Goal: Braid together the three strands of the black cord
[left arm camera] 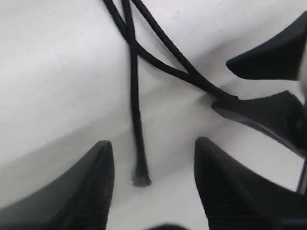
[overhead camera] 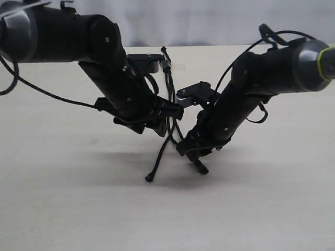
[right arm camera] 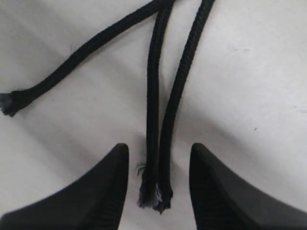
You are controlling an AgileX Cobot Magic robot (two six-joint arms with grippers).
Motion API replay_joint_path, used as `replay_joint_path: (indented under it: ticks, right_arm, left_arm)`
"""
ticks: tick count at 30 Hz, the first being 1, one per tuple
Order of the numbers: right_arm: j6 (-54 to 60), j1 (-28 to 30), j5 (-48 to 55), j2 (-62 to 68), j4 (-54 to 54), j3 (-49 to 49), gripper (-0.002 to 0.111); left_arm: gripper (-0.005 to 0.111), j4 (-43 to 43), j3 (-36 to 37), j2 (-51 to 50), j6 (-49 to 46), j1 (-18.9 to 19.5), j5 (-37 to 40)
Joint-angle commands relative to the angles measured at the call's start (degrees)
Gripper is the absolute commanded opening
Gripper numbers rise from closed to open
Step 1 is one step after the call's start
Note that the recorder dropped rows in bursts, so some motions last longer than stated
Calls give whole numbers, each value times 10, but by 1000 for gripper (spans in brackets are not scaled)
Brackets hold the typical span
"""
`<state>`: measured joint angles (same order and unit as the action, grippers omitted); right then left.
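Observation:
The black cord's bound end (overhead camera: 166, 64) lies at the table's far middle, and the three strands run from it toward the front. My left gripper (overhead camera: 168, 121) hangs open above them; in the left wrist view one strand (left arm camera: 135, 110) ends in a frayed tip (left arm camera: 141, 179) between the spread fingers of the left gripper (left arm camera: 153, 143), untouched. My right gripper (right arm camera: 159, 146) is open low over the table, with two strands (right arm camera: 152, 96) lying side by side between its fingers. The third strand (right arm camera: 72, 62) veers off to one side. In the exterior view its tip (overhead camera: 149, 179) rests nearest the front.
The pale table top (overhead camera: 63, 198) stretches all round the cord. Both arms (overhead camera: 235, 99) lean in over the middle, their grippers close together. The right gripper's fingers (left arm camera: 268, 112) show in the left wrist view, beside the pair of strands. Thin robot cables loop off each arm.

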<state>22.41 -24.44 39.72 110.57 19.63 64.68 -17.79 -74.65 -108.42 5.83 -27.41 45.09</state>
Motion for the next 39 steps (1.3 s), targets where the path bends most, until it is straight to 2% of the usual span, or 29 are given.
replay_joint_path:
  ticks: [1,5,10,20,26,30,33,37,39]
  right_arm:
    - [-79,-36,-40,-1,-103,-2,40]
    - [-121,-49,-54,14,-149,-2,36]
    - [-130,-50,-57,16,-160,-2,4]
    - [-130,-43,-58,-26,-163,-1,4]
    - [-128,-15,-64,27,-175,-1,4]
    - [-104,-17,-35,63,-109,-1,4]
    - [6,-17,33,59,32,-11,4]
    - [16,-14,20,53,54,-33,5]
    - [7,-8,25,36,54,-33,19]
  left_arm:
    - [49,135,1,45,97,-3,2]
    - [49,187,1,67,124,-3,10]
    - [49,187,1,74,124,-3,11]
    - [49,188,1,74,124,-3,11]
    - [49,187,1,74,124,-3,12]
    - [48,203,3,66,124,-3,5]
    - [48,219,21,41,151,-3,-11]
    - [48,217,33,33,154,-3,-18]
    - [43,220,33,46,154,-3,-21]
